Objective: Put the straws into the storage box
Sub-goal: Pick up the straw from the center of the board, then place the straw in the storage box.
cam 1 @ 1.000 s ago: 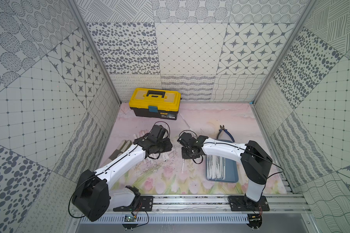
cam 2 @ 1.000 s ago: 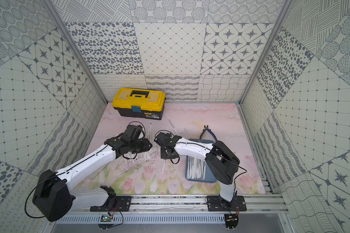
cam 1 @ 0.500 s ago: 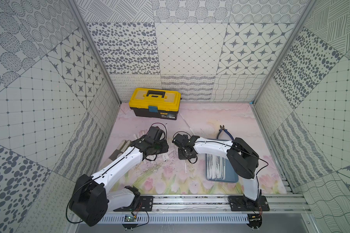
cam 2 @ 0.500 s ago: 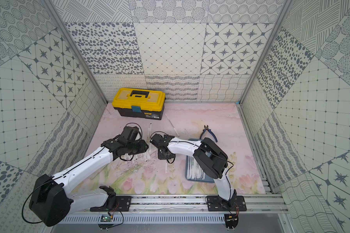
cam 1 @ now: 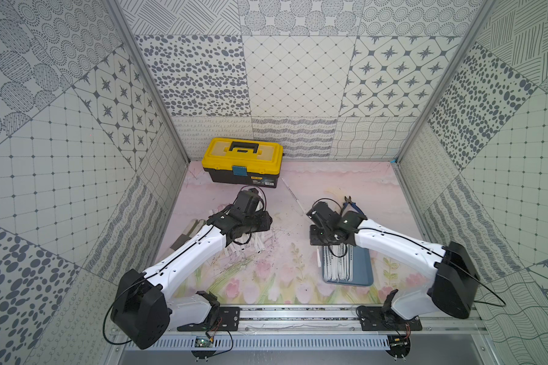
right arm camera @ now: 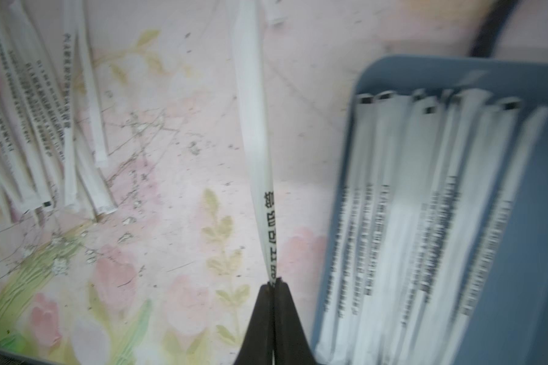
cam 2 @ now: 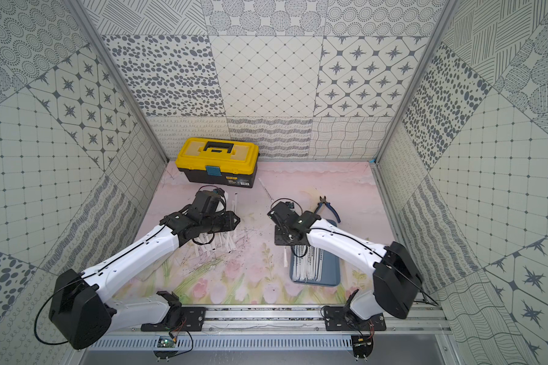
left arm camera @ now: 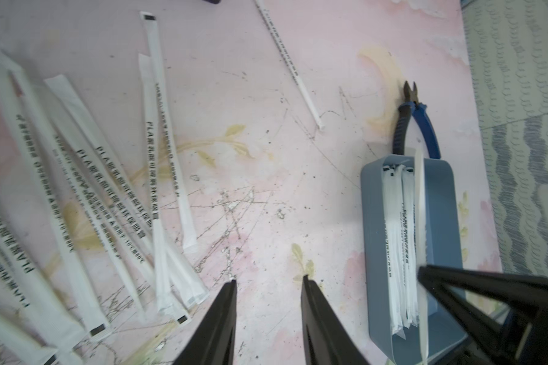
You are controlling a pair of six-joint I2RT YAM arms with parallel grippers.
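a straw is pinched by the right gripper, left of the storage box in a top view; the left gripper is held part-open, empty.

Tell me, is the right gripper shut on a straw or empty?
Shut on a straw: in the right wrist view the right gripper pinches its printed end, jaws together.

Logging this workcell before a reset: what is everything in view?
mat: one, pink floral, underneath
toolbox: one, yellow and black, back left
storage box: one, blue-grey, right side
pliers: one, blue-handled, behind storage box
loose straws: many, white, piled at left
lone straw: one, white, near toolbox
boxed straws: many, white, inside storage box
held straw: one, white, beside storage box
left hand: one, black, open, empty above mat
right hand: one, black, shut on held straw
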